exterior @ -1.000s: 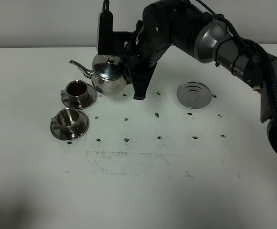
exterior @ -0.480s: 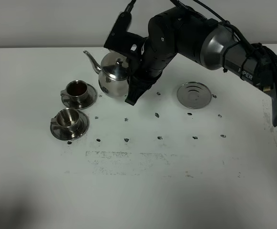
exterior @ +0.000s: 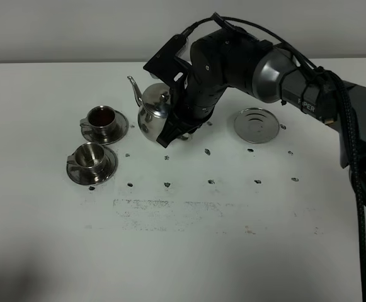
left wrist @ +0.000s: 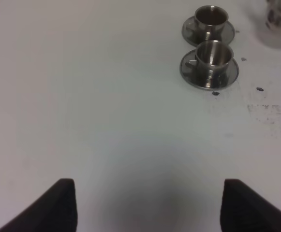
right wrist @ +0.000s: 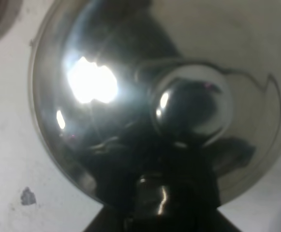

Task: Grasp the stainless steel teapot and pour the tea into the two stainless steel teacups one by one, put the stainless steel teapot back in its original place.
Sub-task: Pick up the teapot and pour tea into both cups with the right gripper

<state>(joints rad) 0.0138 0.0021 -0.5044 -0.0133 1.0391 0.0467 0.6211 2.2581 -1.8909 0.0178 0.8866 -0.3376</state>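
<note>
The right gripper [exterior: 172, 128] is clamped on the stainless steel teapot [exterior: 151, 114], whose handle is hidden behind its dark fingers and whose blurred lid fills the right wrist view, held near the two stainless steel teacups [exterior: 101, 117] on the counter [exterior: 201, 239], while the left gripper [left wrist: 147, 205], cut off to its tips, gapes empty.

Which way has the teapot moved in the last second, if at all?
Yes. The teapot has shifted right, away from the far teacup toward the bare saucer, its spout swung upward.
</note>
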